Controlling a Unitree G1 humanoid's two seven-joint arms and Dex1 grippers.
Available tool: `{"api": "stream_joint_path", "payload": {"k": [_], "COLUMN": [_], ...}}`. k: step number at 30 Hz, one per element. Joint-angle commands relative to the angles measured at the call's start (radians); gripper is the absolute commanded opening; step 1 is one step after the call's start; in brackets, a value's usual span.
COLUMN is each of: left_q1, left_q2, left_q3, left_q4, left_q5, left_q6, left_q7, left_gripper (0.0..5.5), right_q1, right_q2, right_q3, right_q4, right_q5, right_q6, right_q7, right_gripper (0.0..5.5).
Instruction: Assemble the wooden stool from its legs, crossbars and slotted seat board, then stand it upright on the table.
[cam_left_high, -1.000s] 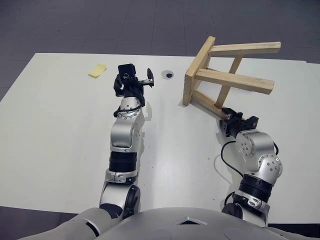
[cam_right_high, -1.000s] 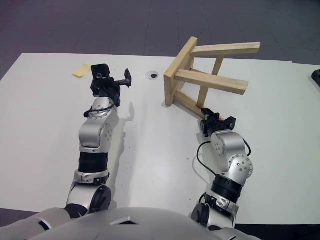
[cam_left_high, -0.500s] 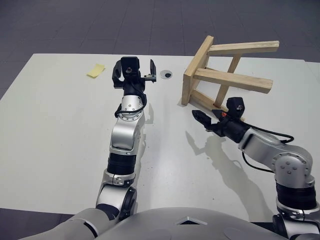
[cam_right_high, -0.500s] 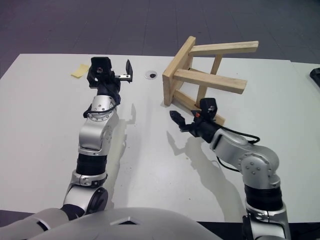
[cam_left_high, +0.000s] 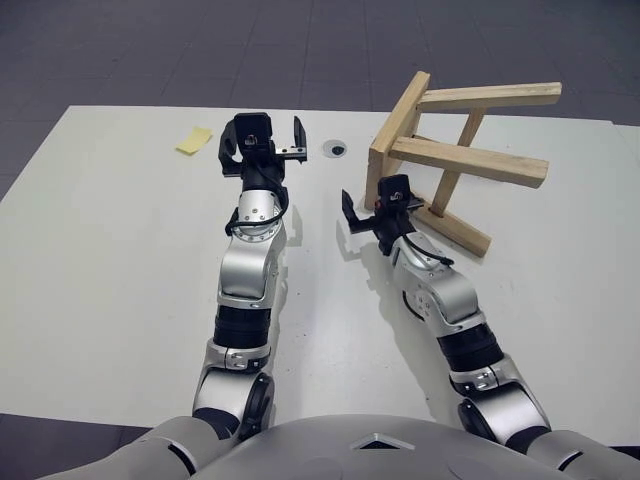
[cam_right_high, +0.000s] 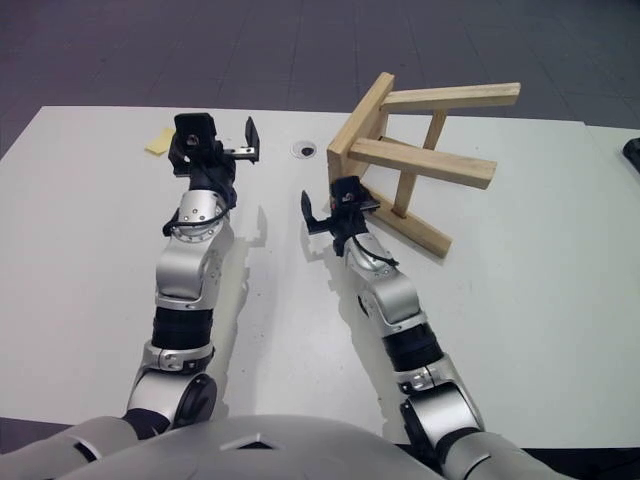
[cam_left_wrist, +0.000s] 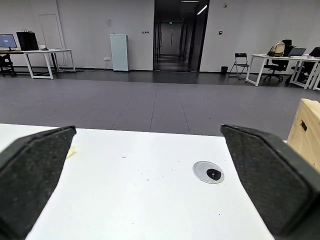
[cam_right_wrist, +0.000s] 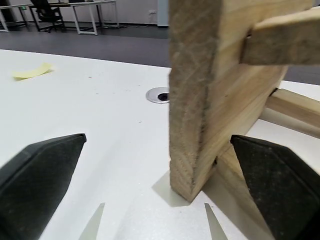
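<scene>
Wooden stool (cam_left_high: 470, 160) — where does it lie?

Put together and tipped on its side, on the far right part of the table (cam_left_high: 120, 260). The seat board (cam_left_high: 398, 128) stands on edge with its top leaning away, and one lower leg (cam_left_high: 462, 228) rests on the tabletop.

Which way does it point?

The legs run out to the right, so the long axis goes left to right and the seat's flat face looks left.

And the grippers?

The right gripper (cam_left_high: 372, 205) is spread wide at the seat board's lower near corner. Its wrist view shows that corner, end grain towards the camera, standing between the two pads (cam_right_wrist: 42, 165) with neither touching it. It holds nothing. The left gripper (cam_left_high: 262, 147) is just as wide apart and bare, raised over the table between a yellow note (cam_left_high: 195, 140) and a round grommet (cam_left_high: 336, 149).

Anything only the head views give?

The stool's whole length — the wrist views catch only parts of it.
</scene>
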Motion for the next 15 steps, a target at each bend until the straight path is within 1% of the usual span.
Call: {"api": "stream_joint_path", "payload": {"k": [1, 8, 13, 15], "left_q1": [-0.015, -0.022, -0.025, -0.025], "left_q2": [0.000, 0.001, 0.000, -0.001], "left_q3": [0.007, 0.025, 0.025, 0.024], "left_q4": [-0.007, 0.008, 0.013, 0.012], "left_q5": [-0.004, -0.010, -0.012, -0.012], "left_q6": [-0.001, 0.006, 0.007, 0.008], "left_q7": [-0.007, -0.011, -0.011, -0.011], "left_gripper": [5.40, 5.40, 5.40, 5.40], "right_q1": [-0.013, -0.143, -0.220, -0.230], "right_q2": [0.060, 0.194, 0.241, 0.250], "right_q3": [-0.035, -0.082, -0.126, -0.144], "right_q4": [0.060, 0.359, 0.507, 0.530], "right_q5": [-0.050, -0.162, -0.234, -0.255], "right_q6": [-0.028, -0.178, -0.234, -0.240], "right_q7": [-0.007, -0.072, -0.169, -0.201], "right_gripper": [5.40, 5.40, 5.40, 5.07]}}
